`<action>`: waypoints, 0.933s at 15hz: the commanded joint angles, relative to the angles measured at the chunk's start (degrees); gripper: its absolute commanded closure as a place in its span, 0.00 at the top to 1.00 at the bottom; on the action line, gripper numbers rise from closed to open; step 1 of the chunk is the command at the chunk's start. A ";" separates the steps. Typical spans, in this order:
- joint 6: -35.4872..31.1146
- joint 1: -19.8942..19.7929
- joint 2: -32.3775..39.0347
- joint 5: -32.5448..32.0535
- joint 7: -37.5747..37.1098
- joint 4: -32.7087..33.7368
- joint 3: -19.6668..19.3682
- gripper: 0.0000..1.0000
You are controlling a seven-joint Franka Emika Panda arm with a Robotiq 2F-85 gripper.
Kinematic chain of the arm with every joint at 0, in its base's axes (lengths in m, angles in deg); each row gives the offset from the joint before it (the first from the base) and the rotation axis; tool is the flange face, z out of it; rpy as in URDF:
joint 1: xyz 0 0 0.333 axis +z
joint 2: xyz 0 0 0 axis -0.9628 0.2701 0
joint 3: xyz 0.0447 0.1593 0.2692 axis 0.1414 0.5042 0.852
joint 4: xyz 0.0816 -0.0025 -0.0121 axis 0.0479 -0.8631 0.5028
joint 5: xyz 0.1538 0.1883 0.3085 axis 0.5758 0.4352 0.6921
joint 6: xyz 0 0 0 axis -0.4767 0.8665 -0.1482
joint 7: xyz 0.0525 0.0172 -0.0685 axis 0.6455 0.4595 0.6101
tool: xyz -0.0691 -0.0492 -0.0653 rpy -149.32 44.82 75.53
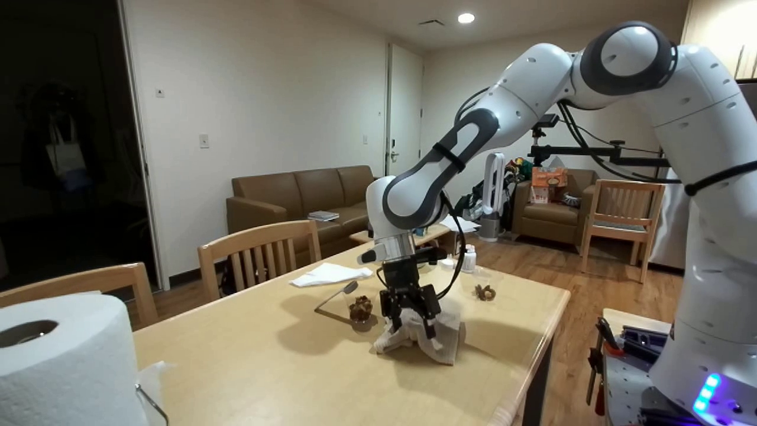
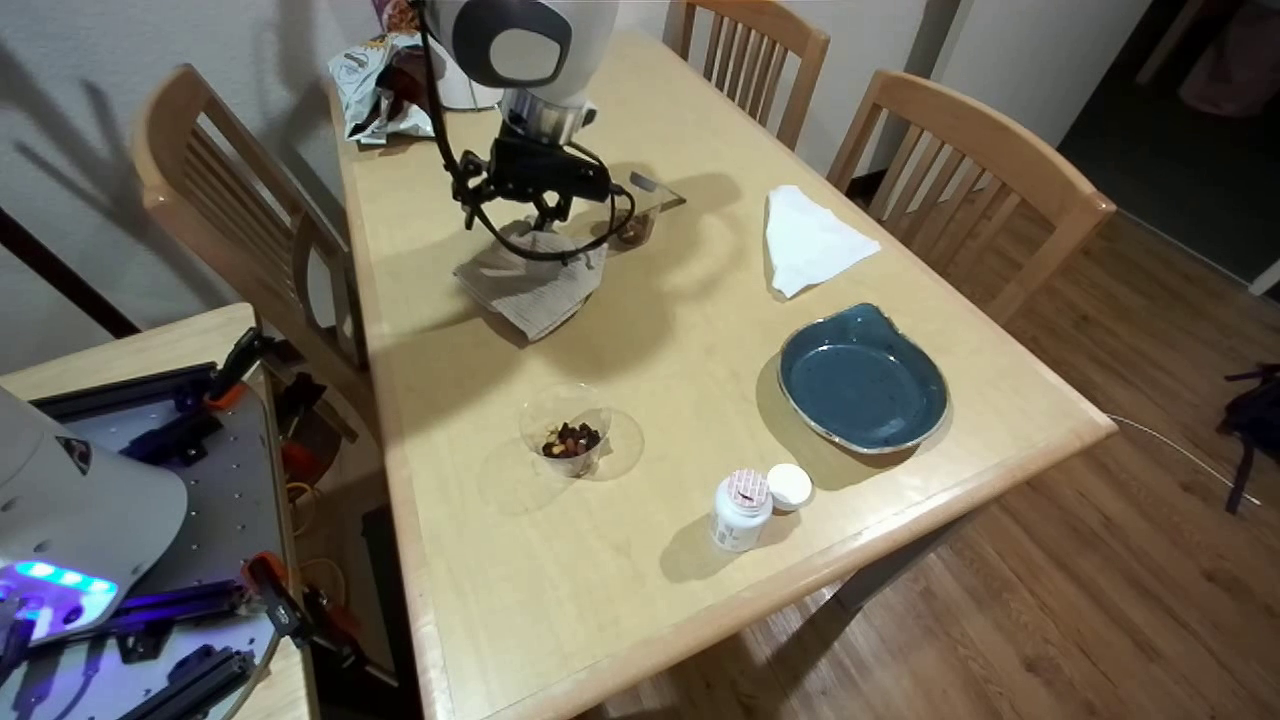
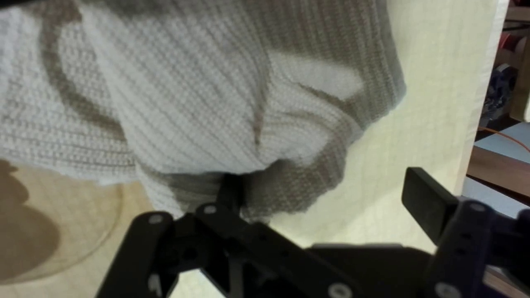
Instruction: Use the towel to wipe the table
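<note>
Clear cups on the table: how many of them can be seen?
2. One cup stands beside the towel; the second cup is closer to the white bottle. Both exterior views show both; the arm could hide others.

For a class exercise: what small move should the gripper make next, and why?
Probably shift the gripper over more of the towel, so closing could pinch it: in the wrist view the jaws stand wide, one fingertip at a fold, the other over bare table.
</note>
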 commanded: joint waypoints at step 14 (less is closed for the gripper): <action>2.78 6.42 7.97 -9.82 -22.68 21.89 -2.57 1.00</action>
